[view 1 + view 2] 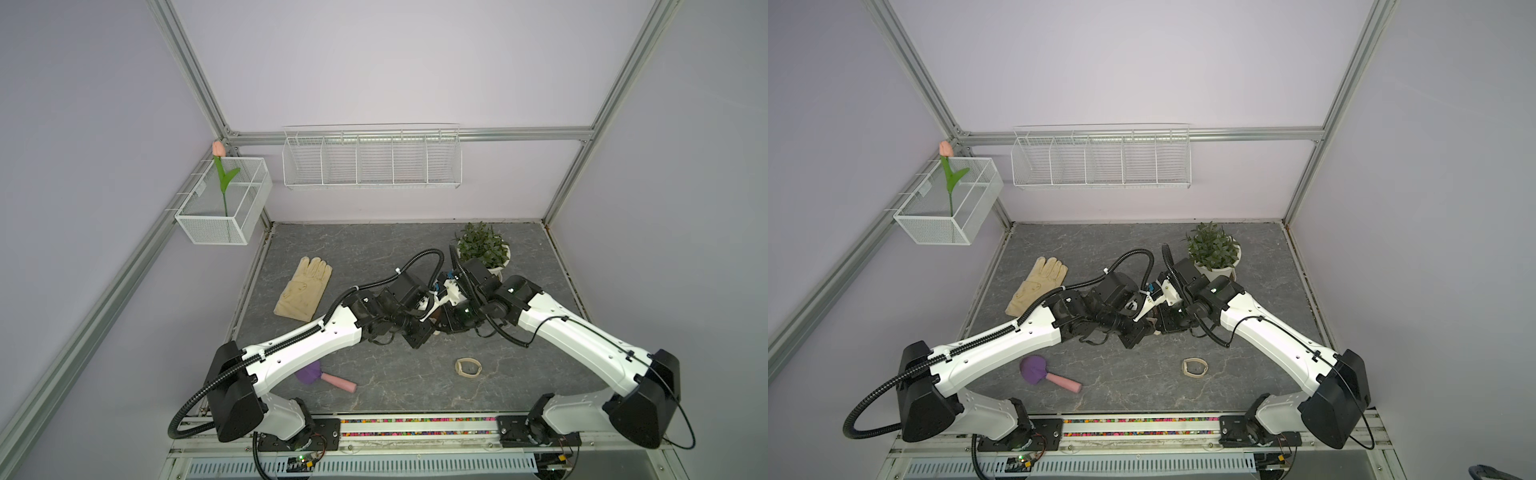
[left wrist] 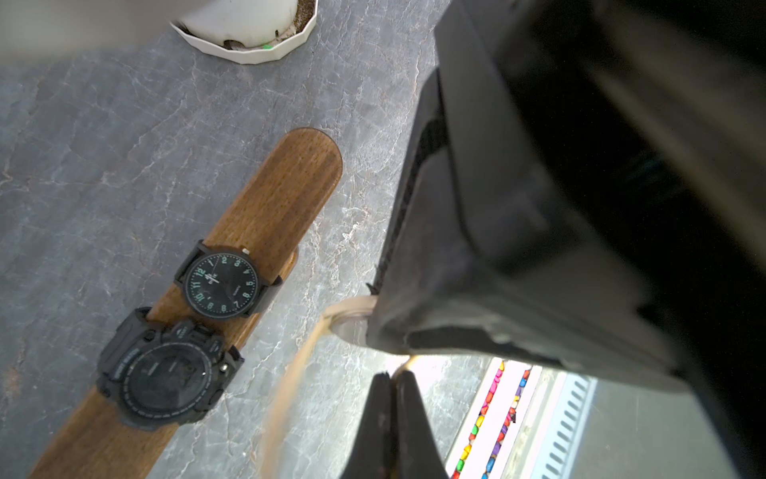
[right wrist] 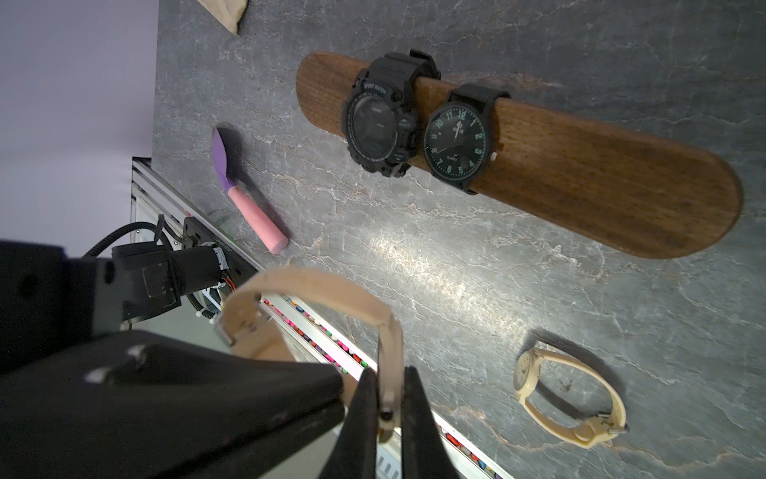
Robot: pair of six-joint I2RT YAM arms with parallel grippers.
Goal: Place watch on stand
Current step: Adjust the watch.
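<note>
"SPORT WATCH" can be read on the bezel of the chunky black watch (image 3: 379,124); green numerals are seen on the black dial watch (image 3: 456,139) next to it. Both are strapped round the stand (image 3: 601,182), mid-table beneath the arms. A beige watch (image 3: 315,286) is held up close beside it, its strap pinched by the closed right gripper (image 3: 389,373) and the closed left gripper (image 2: 391,377). A second beige watch (image 1: 468,367) lies near right on the grey marbled tabletop (image 1: 374,249). A tulip (image 1: 224,183) is kept in the mesh basket (image 1: 216,232) on the left wall, a plant (image 1: 482,243) in a white pot (image 2: 257,45) far right.
</note>
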